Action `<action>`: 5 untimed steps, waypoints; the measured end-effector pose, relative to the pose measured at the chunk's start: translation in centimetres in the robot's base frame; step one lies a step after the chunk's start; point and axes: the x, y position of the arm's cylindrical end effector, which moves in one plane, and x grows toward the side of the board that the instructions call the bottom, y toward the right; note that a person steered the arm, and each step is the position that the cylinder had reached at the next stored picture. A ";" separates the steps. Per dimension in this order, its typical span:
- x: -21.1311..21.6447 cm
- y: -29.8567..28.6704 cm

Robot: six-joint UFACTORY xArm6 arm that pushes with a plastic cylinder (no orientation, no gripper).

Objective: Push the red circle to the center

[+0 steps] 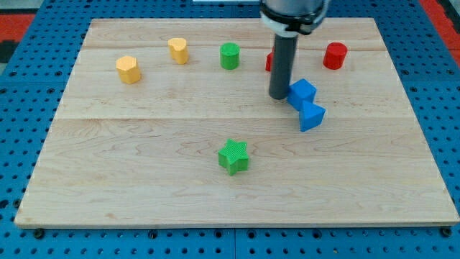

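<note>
The red circle (335, 55) sits near the board's (144, 180) far edge, toward the far right corner, well apart from the middle. The rod's tip (279, 96) is down just beside a blue block (302, 91), and a second blue block (311, 115) touches that one. No jaws here to open or close — it's just a rod. I'd guess the circle is light and slides easily but may roll off a glancing push — better to push squarely from its far right side.

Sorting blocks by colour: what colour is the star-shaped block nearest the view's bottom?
Green. The star block shows clearly in the camera view, alone below the board's middle.
</note>
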 end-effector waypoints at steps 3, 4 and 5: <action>-6.2 13.0; -5.8 15.7; -11.7 16.8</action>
